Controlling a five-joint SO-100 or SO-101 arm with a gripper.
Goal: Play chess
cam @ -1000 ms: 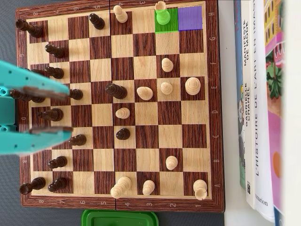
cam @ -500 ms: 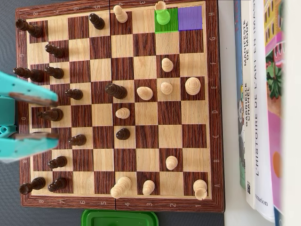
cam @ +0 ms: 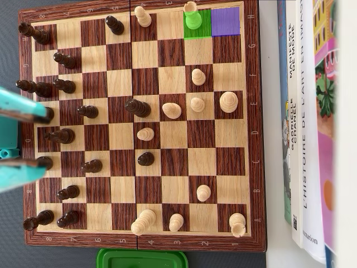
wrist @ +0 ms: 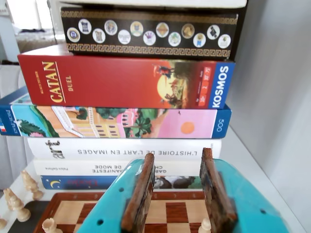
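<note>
In the overhead view the wooden chessboard carries dark pieces along its left side and light pieces spread over the middle and right. A green-tinted square at the top holds a light piece, and a purple-tinted square beside it is bare. My teal gripper reaches in from the left edge, open, with its fingers either side of a dark piece without touching it. In the wrist view the gripper is open and holds nothing, and the board's far edge shows below it.
Stacked books lie along the board's right side. In the wrist view they form a wall ahead, with a red Catan box on the pile. A green container sits below the board. Loose light pieces stand off-board at the left.
My gripper has pulled back leftward, from over the second file of dark pieces to the board's left edge. It stays open. No piece has moved.
</note>
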